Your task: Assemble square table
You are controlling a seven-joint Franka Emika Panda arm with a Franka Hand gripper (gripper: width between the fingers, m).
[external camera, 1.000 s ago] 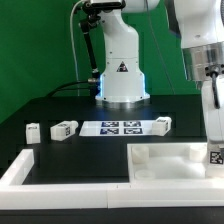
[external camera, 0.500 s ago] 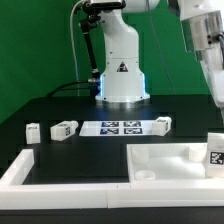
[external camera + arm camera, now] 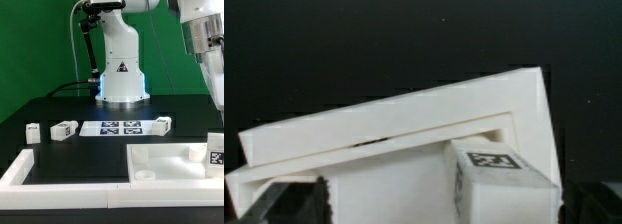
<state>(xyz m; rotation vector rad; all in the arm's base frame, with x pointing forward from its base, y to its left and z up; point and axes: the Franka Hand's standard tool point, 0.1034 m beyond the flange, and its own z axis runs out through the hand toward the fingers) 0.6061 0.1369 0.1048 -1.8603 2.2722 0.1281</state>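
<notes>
The white square table top [image 3: 165, 160] lies at the front of the exterior view's right, rim up. One white leg [image 3: 214, 151] with a tag stands upright in its corner at the right edge. My gripper [image 3: 214, 97] hangs above that leg, apart from it and partly cut off by the frame edge. In the wrist view the table top [image 3: 402, 125] fills the lower part of the picture, the tagged leg [image 3: 494, 168] stands in its corner, and my gripper [image 3: 434, 208] is spread wide with nothing between its fingers. Three more legs [image 3: 33, 131] [image 3: 64, 128] [image 3: 161, 124] lie on the black table.
The marker board [image 3: 112, 127] lies flat between the loose legs. Long white border rails [image 3: 22, 168] run along the exterior view's left and front. The robot base [image 3: 122, 72] stands at the back middle, before a green wall.
One second ago my gripper was low, around the upright leg. It has since risen clear of it. The leg stays standing in the corner. Nothing moved in the last half second.
</notes>
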